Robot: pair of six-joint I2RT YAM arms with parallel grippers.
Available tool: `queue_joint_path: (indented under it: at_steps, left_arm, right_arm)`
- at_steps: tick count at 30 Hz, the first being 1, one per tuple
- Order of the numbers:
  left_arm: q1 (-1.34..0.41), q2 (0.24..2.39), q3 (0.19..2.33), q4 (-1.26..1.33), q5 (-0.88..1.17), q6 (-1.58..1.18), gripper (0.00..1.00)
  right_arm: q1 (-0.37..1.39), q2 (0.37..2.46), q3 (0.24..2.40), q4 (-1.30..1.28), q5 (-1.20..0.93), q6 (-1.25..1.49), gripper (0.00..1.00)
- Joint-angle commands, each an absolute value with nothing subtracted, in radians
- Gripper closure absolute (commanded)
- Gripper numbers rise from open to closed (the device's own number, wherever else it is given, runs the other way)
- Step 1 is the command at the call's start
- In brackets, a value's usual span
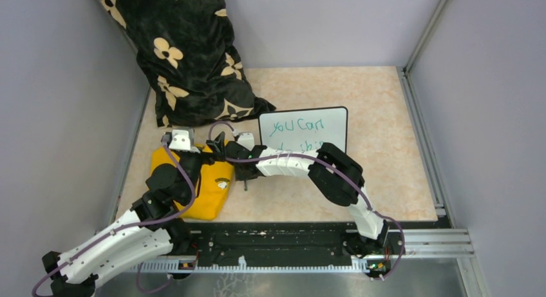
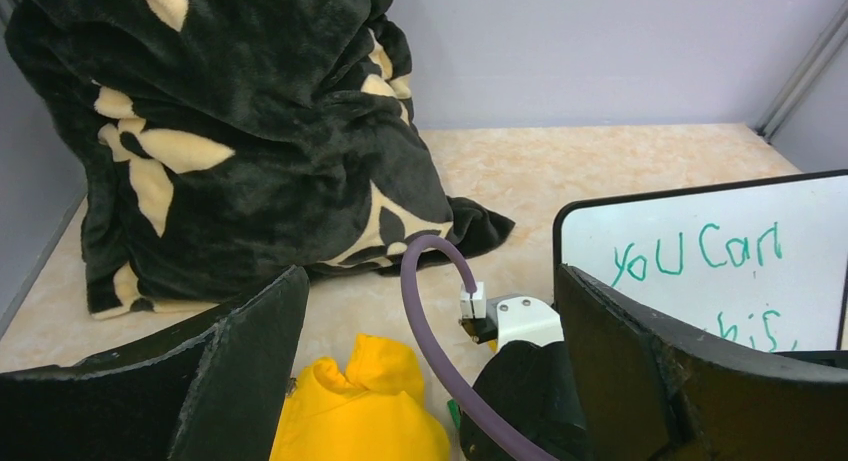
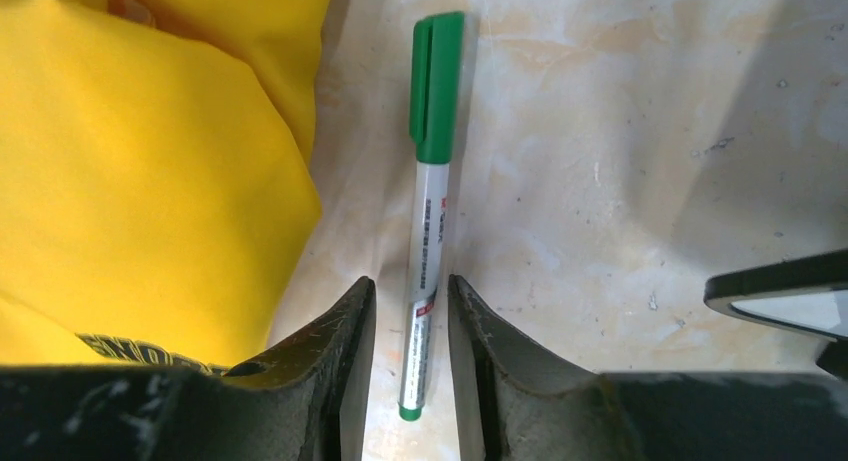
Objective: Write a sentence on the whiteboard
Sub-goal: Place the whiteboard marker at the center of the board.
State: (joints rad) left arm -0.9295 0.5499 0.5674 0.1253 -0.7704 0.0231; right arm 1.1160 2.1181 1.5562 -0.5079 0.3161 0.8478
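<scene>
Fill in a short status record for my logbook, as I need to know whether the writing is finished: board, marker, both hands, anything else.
whiteboard: stands on the table, beyond the right arm
sentence: green; top line reads "you can", lower line only partly visible
marker: green, capped, lying on the table beside the yellow garment
right hand: fingers either side of the marker with slight gaps, not gripping
left hand: wide open, empty, over the yellow garment
other: black flowered blanket at the back left
</scene>
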Motion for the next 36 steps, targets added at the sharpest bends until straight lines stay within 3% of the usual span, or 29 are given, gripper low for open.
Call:
queue_joint_path:
  at_steps: [1, 16, 36]
  left_arm:
    - [-0.93, 0.514, 0.57, 0.124, -0.734, 0.008, 0.02]
    - [-0.93, 0.364, 0.53, 0.166, -0.686, 0.002, 0.02]
    - [-0.93, 0.406, 0.515, 0.221, -0.84, 0.002, 0.02]
  right_arm:
    - [1.114, 2.016, 1.513, -0.461, 0.29, 0.817, 0.67]
    - [1.126, 1.91, 1.425, -0.396, 0.288, 0.778, 0.53]
    - [1.125, 1.663, 1.281, -0.252, 0.327, 0.645, 0.55]
